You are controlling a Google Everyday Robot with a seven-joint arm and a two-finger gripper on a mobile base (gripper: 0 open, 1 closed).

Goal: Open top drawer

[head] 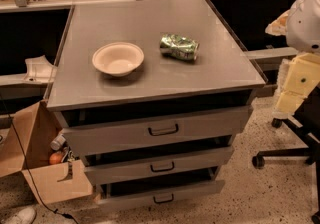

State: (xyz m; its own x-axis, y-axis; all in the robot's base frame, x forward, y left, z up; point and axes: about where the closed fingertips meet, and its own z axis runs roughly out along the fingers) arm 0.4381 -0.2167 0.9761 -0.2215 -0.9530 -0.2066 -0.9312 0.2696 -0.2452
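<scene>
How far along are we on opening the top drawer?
Done: the top drawer looks pulled out a little, a dark gap showing above its front. In hand: nothing; the gripper is open at the right, and nothing touches the handle. Left: reach the handle and pull the drawer out further.

Bowl (118, 59) lies left of can (179, 47) on the countertop (150, 18) above the top drawer (210, 127), pincer (296, 90) at right.
</scene>
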